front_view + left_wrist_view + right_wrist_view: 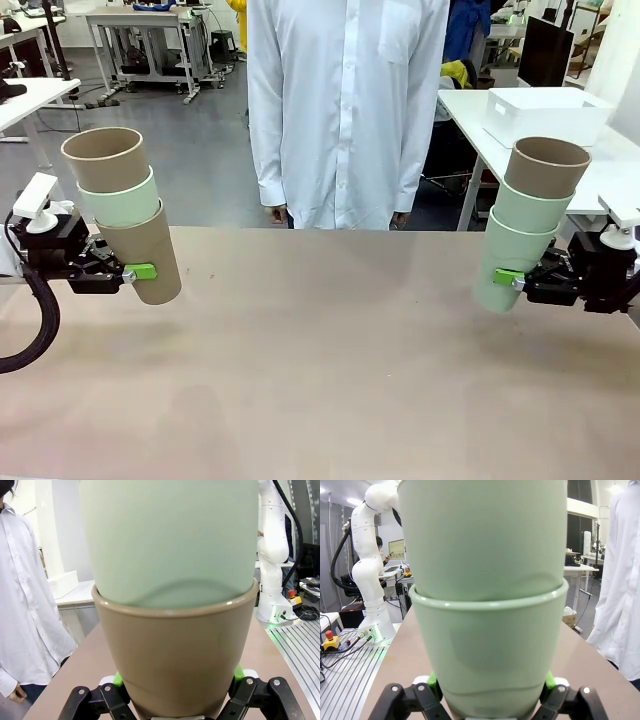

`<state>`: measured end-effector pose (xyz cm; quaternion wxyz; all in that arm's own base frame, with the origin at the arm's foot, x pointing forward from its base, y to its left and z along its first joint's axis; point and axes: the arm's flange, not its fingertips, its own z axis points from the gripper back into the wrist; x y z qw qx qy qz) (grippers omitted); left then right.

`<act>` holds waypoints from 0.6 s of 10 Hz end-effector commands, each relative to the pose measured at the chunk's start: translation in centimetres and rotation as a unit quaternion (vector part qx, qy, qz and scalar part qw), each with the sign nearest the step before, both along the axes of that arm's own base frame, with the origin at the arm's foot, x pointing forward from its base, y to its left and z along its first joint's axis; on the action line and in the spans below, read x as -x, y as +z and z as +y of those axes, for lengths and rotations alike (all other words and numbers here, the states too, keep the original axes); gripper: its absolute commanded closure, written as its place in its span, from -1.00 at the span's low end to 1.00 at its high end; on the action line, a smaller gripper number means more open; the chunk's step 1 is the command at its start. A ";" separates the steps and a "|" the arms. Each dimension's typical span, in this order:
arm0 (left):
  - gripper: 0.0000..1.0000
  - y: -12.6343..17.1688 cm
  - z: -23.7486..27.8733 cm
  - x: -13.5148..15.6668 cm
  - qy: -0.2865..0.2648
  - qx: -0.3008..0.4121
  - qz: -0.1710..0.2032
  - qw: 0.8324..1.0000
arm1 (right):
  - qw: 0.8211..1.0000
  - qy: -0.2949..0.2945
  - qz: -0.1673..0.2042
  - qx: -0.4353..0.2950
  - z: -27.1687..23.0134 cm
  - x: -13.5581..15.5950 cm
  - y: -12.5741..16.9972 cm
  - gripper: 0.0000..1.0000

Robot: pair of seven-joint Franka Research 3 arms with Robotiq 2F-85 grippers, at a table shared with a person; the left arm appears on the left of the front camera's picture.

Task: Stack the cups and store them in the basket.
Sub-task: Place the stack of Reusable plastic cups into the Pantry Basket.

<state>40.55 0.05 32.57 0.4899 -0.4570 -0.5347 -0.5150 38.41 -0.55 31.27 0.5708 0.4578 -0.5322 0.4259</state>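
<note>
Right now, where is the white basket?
In the front view the basket sits on a white side table at the far right, behind the cup stack held by the right gripper.

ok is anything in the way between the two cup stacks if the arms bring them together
Nothing visible. The stack in the left gripper and the stack in the right gripper face each other across bare table; the person stands beyond it.

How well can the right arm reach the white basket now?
Probably not easily. The basket stands on a separate table farther off, across a gap from the work table. Nothing blocks the way, though the arm's jaws are shut on a cup stack.
</note>
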 end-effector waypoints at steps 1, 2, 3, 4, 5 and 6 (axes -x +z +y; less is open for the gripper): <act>-0.69 0.4 -0.2 -0.1 0.004 0.007 -0.006 1.000 | 1.000 -0.001 -0.005 0.002 0.2 -0.1 0.4 -0.69; -0.69 0.4 -0.2 -0.1 0.004 0.007 -0.006 1.000 | 1.000 -0.001 -0.005 0.002 0.2 -0.1 0.4 -0.69; -0.69 0.4 -0.2 -0.1 0.004 0.007 -0.006 1.000 | 1.000 -0.001 -0.005 0.002 0.2 -0.1 0.4 -0.69; -0.69 0.4 -0.2 -0.1 0.004 0.007 -0.006 1.000 | 1.000 -0.001 -0.005 0.002 0.2 -0.1 0.4 -0.69; -0.69 0.4 -0.2 -0.1 0.004 0.007 -0.006 1.000 | 1.000 -0.001 -0.005 0.002 0.2 -0.1 0.4 -0.69; -0.69 0.4 -0.2 -0.1 0.004 0.007 -0.006 1.000 | 1.000 -0.001 -0.005 0.002 0.2 -0.1 0.4 -0.69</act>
